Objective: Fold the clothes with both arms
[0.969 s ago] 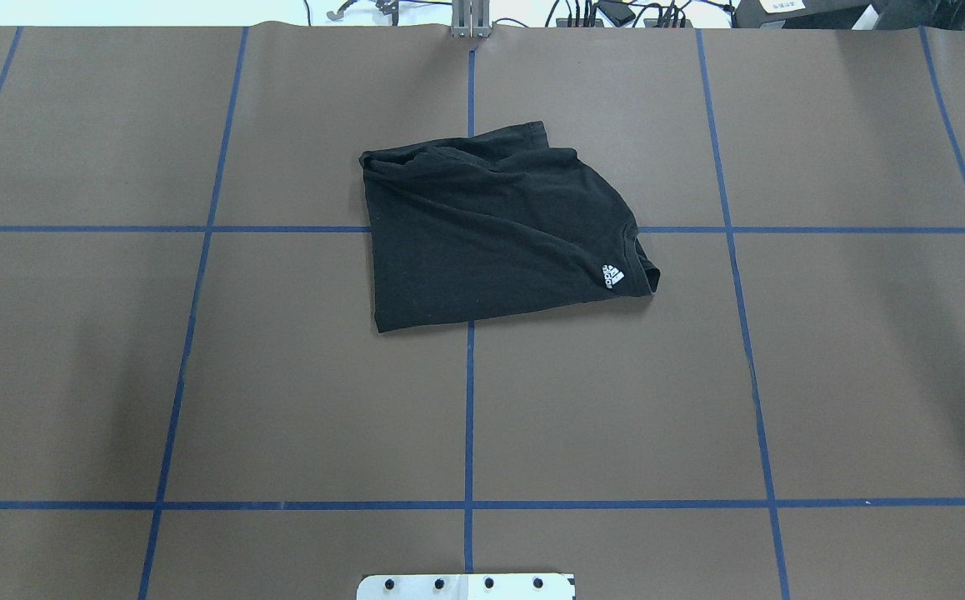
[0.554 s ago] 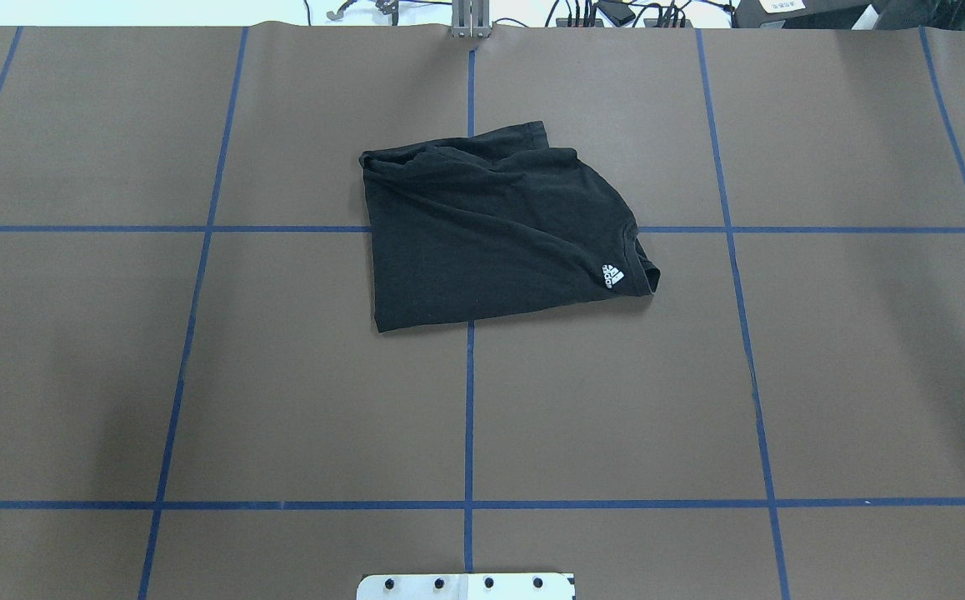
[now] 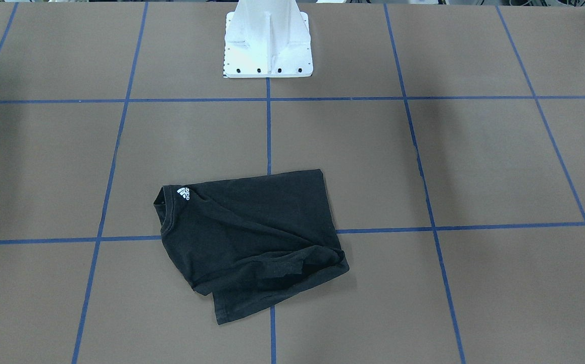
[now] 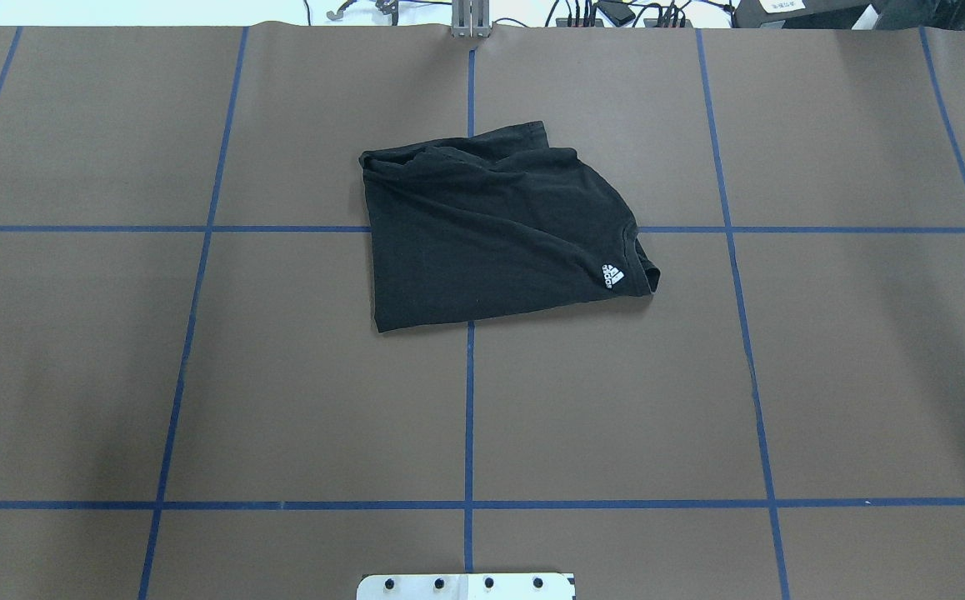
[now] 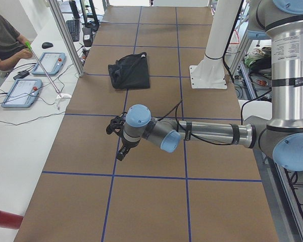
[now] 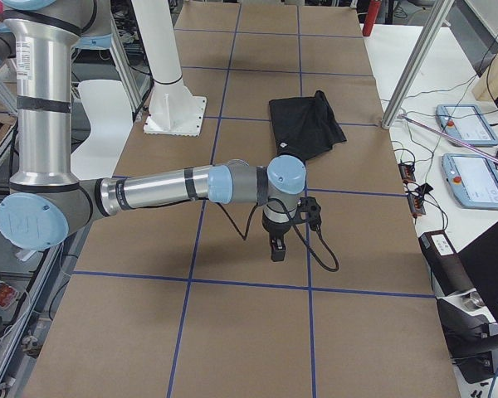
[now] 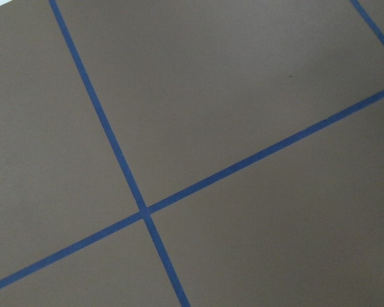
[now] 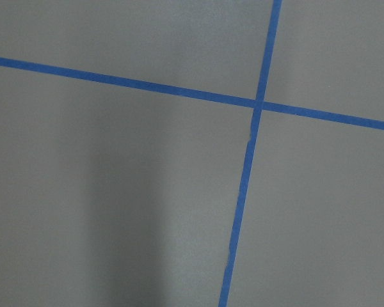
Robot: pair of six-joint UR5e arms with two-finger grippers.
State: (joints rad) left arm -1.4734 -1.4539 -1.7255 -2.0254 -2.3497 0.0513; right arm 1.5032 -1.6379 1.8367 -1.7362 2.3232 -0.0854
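1. The only marking on the black T-shirt (image 4: 491,233) is a small white Adidas three-bar logo (image 4: 612,276) beside the collar. The letters under it are too small to read.
2. The shirt lies folded and rumpled in a rough rectangle mid-table on the brown mat (image 4: 199,375). It straddles a crossing of the blue tape lines (image 4: 469,417), out in front of the white pedestal (image 3: 268,40).
3. The left gripper (image 5: 121,150) points down over bare mat towards the table's left end, well apart from the shirt. I cannot tell how its jaws stand.
4. The right gripper (image 6: 276,247) hangs likewise towards the right end, also well apart from the shirt, and its jaw state cannot be told either.
5. Each wrist camera sees only mat and a tape crossing.
6. A seated operator (image 5: 2,38) and teach pendants (image 6: 480,181) are at the side benches.
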